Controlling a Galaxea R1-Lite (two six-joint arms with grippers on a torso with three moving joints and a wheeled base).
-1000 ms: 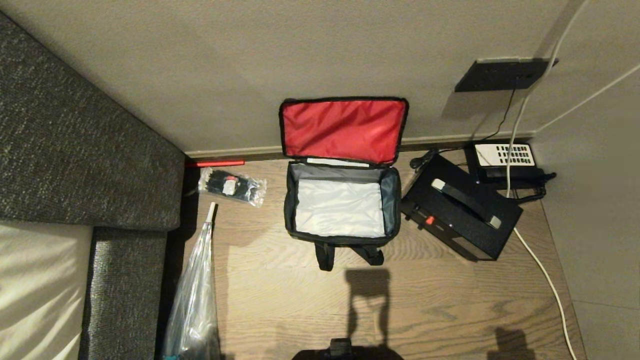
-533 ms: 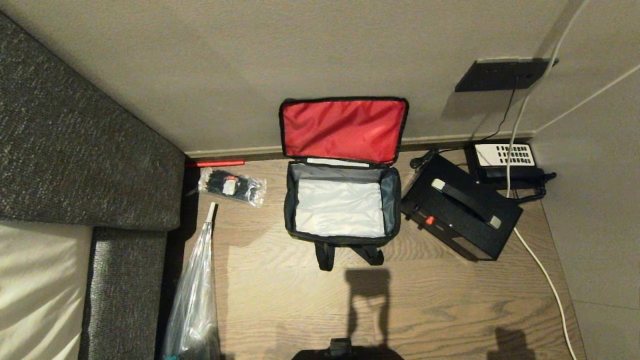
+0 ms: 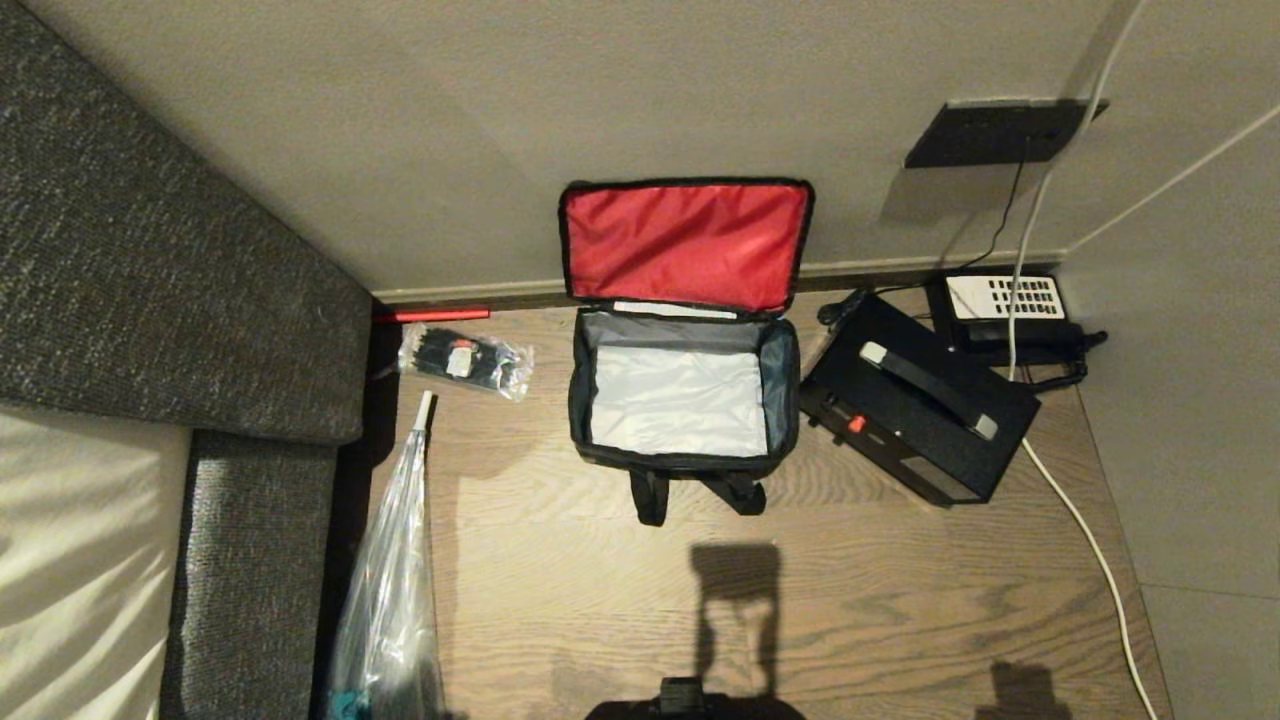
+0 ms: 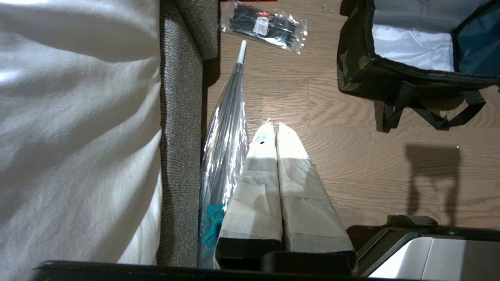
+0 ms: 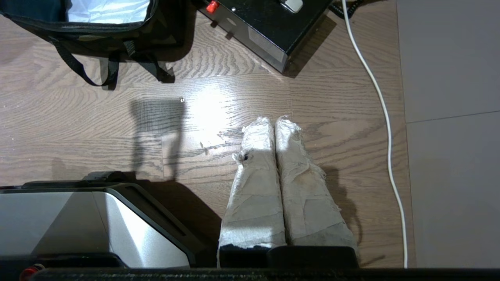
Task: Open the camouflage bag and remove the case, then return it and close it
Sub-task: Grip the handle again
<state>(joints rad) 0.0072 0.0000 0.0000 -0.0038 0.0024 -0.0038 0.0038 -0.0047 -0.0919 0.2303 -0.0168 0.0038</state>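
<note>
Camouflage bag (image 3: 683,400) sits open on the wooden floor (image 3: 850,590) against the wall (image 3: 500,130), with its lid (image 3: 686,243) flipped up and back so the bright red lining faces outward. Inside, only a pale silvery lining shows. Two black straps (image 3: 700,492) trail from its near side.

Just to the bag's right lies the case (image 3: 918,407), a black box with a handle on top and a small red button on its side, set at an angle and out of the bag. Behind the case, in the corner, is a black telephone (image 3: 1008,312) with a white keypad panel. A white cable (image 3: 1085,530) runs down the wall and across the floor past the case.

To the bag's left lie a clear packet of black items (image 3: 465,360) and a folded transparent umbrella (image 3: 392,590), beside a grey sofa (image 3: 150,290).

Compared with a second ago, the whole scene sits slightly higher in the head view, a shift of the camera; the things keep their places relative to each other.

Left gripper (image 4: 273,127) hangs over bare floor near the umbrella, its padded fingers pressed together and empty. Right gripper (image 5: 274,121) hangs over bare floor well short of the case, fingers likewise closed on nothing.
</note>
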